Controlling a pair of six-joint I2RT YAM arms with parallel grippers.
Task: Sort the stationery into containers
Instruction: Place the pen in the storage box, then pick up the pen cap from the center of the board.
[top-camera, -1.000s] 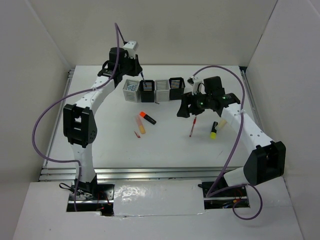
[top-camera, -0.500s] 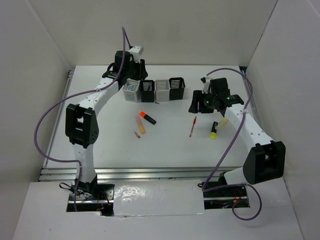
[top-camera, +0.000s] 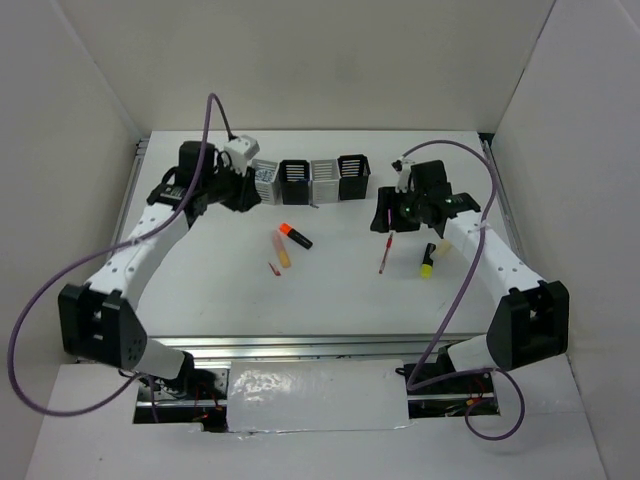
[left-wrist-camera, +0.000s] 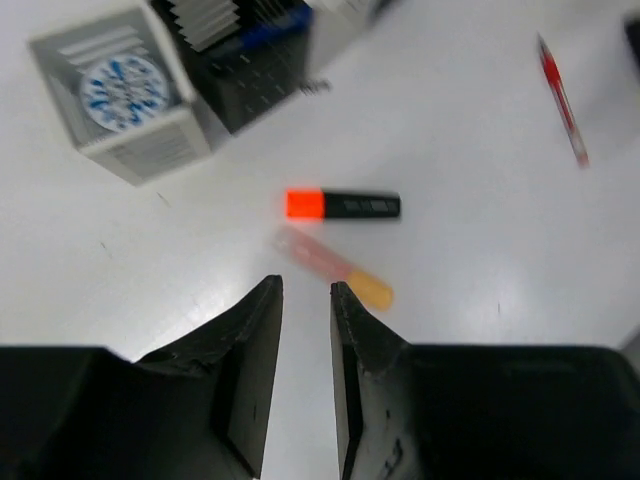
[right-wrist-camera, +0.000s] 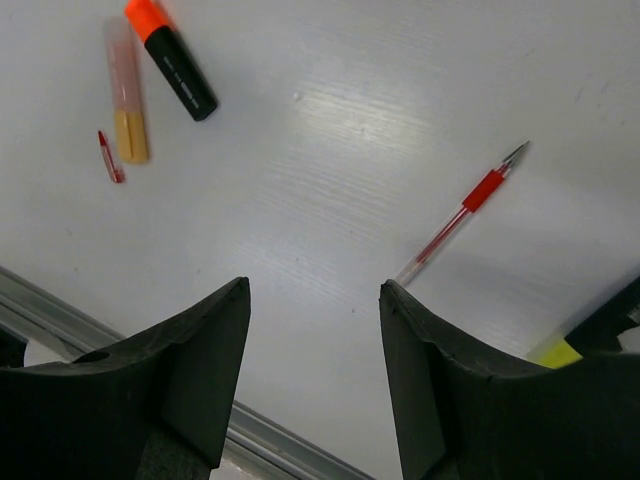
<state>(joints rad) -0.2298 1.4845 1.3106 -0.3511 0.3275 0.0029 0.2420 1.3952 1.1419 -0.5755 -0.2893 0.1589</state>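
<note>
The containers (top-camera: 308, 176) stand in a row at the back of the table. The left grey cup (left-wrist-camera: 125, 95) holds a round blue-grey disc (left-wrist-camera: 122, 88). A thin blue pen (left-wrist-camera: 262, 28) sticks out of the black cup (left-wrist-camera: 250, 75) beside it. On the table lie the orange-black highlighter (top-camera: 296, 235), peach marker (top-camera: 283, 250), tiny red-blue piece (top-camera: 273, 268), thin red pen (top-camera: 384, 255) and yellow-black highlighter (top-camera: 428, 260). My left gripper (top-camera: 243, 192) hangs left of the cups, its jaws (left-wrist-camera: 305, 285) slightly open and empty. My right gripper (top-camera: 388, 215) is open above the red pen (right-wrist-camera: 462, 212), holding nothing.
White walls close in the table on three sides. A metal rail (right-wrist-camera: 270, 440) runs along the near edge. Purple cables (top-camera: 60, 280) loop off both arms. The two right cups (top-camera: 340, 175) show nothing inside from here.
My left arm has swung back from above the black cup to the left, and its jaws have parted. My right gripper has moved a little lower over the red pen.
</note>
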